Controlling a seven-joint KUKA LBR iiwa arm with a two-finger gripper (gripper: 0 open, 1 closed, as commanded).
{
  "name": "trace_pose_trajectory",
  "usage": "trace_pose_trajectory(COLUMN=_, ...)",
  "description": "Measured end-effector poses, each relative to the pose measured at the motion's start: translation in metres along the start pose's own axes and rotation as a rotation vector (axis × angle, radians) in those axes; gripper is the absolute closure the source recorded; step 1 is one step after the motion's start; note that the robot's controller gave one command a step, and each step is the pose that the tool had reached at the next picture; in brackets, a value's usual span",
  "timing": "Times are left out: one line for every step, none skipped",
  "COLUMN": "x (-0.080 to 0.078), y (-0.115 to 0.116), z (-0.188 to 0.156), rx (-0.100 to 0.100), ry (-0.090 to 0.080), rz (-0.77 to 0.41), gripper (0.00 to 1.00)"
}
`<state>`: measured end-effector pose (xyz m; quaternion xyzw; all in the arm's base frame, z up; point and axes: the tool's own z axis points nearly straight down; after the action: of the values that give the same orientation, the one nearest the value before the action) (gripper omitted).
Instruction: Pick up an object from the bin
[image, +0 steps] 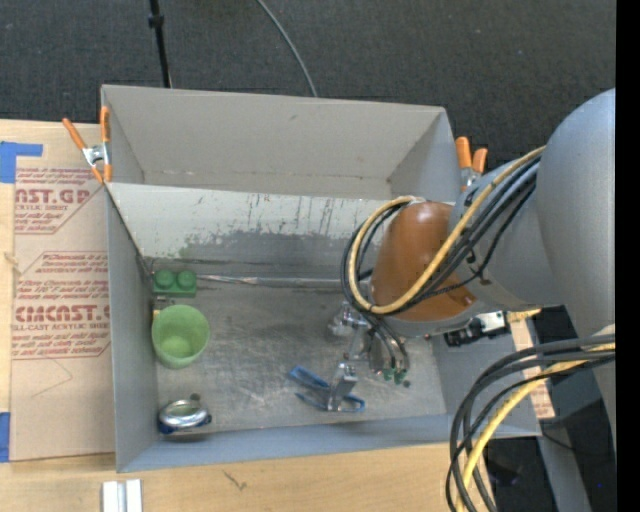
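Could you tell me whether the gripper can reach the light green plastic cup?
Probably yes: the gripper hangs by a thin blue object, and only bare bin floor lies between it and the light green plastic cup.

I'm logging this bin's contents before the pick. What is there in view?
round green plastic cup: one, light green, left side, upright
small studded green plastic block: one, dark green, left, behind the cup
shiny round metal thing: one, silver and blue, front left corner
thin blue plastic piece: one, blue, front middle, by the claw
grey metal bin: one, grey, centre
claw: one, metallic, low above the blue piece
arm: one, grey with orange cover, right
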<state>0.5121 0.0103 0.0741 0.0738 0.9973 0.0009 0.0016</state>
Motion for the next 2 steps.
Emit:
trace_pose_trajectory(x=0.02, y=0.025, z=-0.027, rx=0.0, ry=0.003, rz=0.015, gripper=0.0)
trace_pose_trajectory(x=0.037, y=0.025, z=-0.025, rx=0.002, ry=0.005, rz=0.052, gripper=0.0)
